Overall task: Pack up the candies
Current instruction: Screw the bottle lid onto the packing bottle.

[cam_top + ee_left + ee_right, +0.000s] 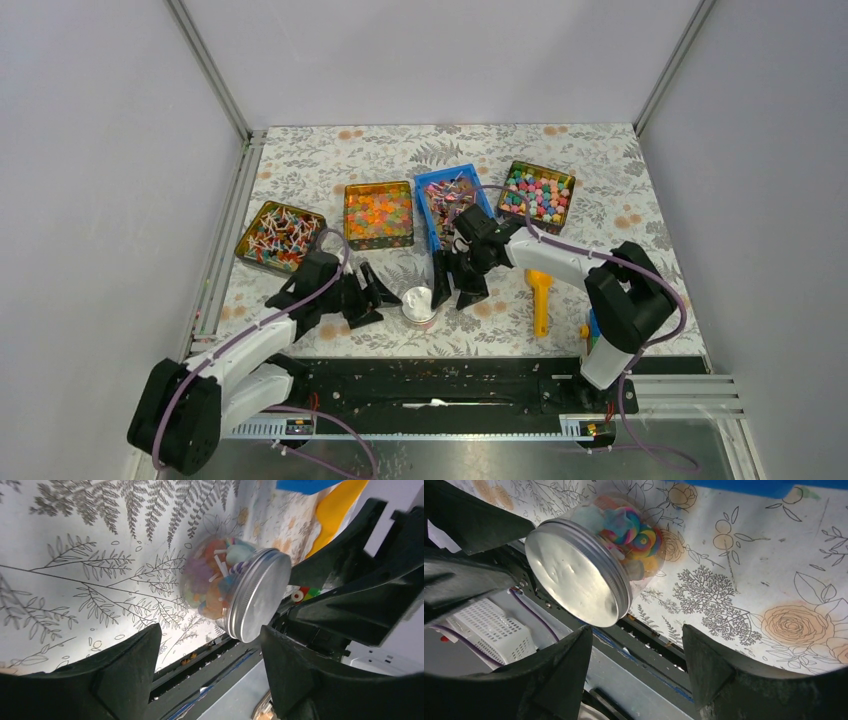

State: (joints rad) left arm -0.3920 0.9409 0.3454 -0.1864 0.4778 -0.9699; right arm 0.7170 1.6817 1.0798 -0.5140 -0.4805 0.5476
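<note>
- The left gripper (385, 300) is sitting with its jaws spread apart, gripping nothing, just beside the lidded jar (418, 305).
- The right gripper (455, 300) is hanging likewise parted and empty on the jar's other side (silver lid on).
- The candies (447, 198) are lying in the blue tray (428, 185) behind the right gripper.

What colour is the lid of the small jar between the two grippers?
The lid is plain silver metal, seen best in the right wrist view.
</note>
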